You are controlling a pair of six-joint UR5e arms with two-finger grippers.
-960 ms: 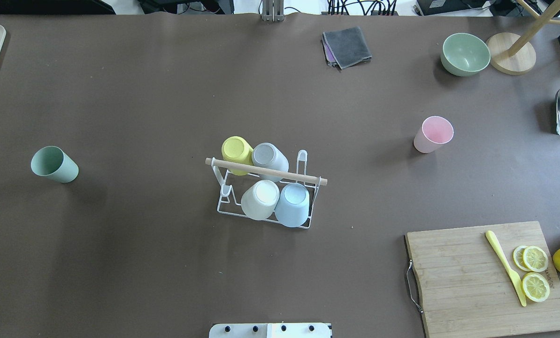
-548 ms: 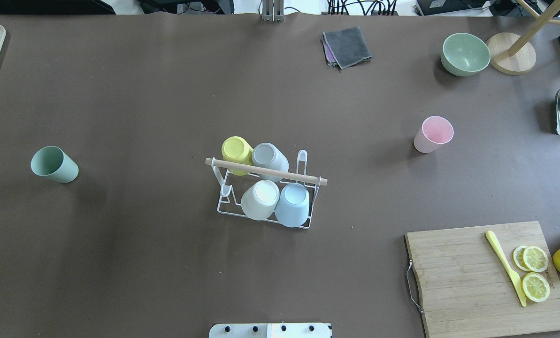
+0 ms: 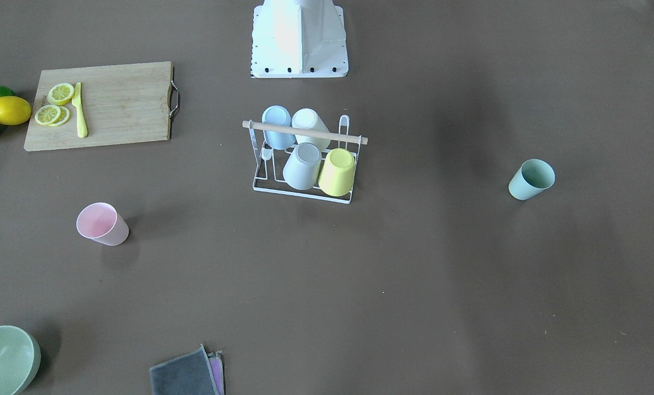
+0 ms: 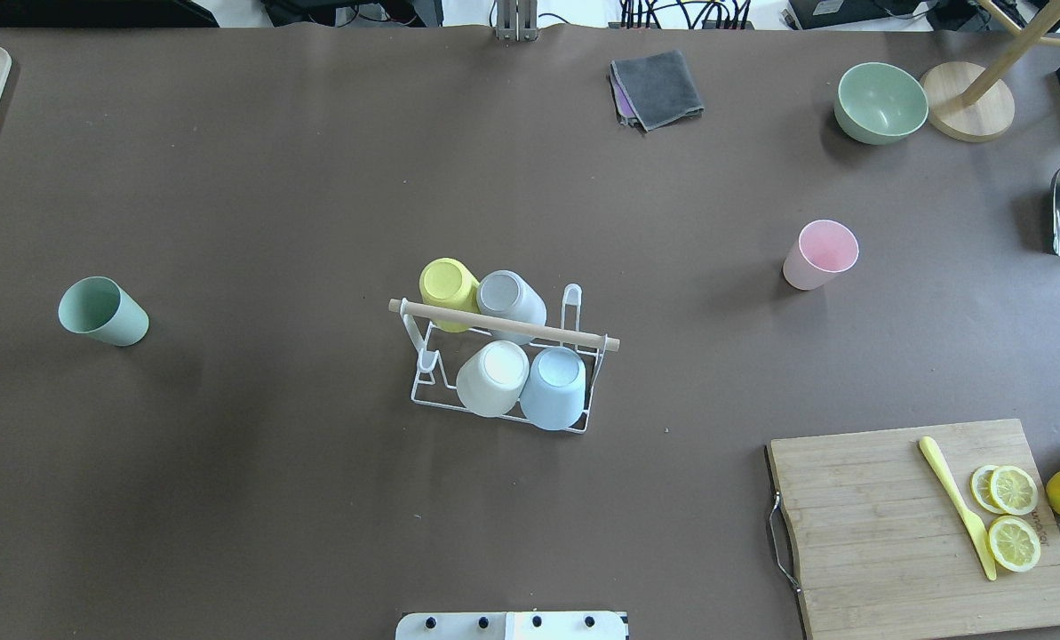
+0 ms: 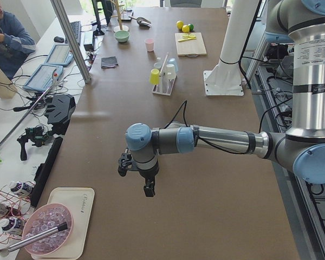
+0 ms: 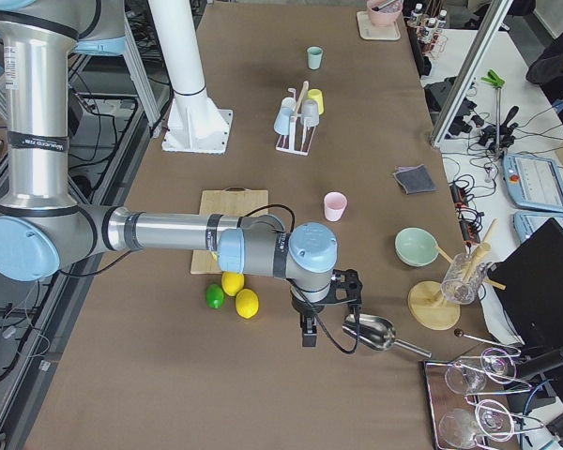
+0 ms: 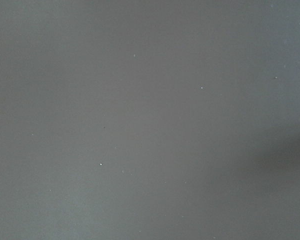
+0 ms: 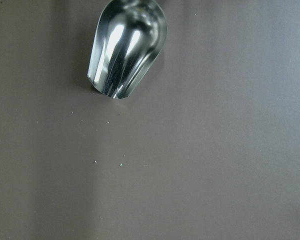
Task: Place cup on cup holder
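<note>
cup holder (image 4: 505,324) mid-desk | green cup (image 4: 101,310) by left edge | pink cup (image 4: 818,254) toward right edge | left gripper (image 5: 148,192), right gripper (image 6: 306,337): apart or together, can't tell

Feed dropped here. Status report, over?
Left hand, right hand far from cups, grip unreadable. Green cup, pink cup upright, ungrasped. Cup holder two prongs free. Nothing blocking it.
</note>
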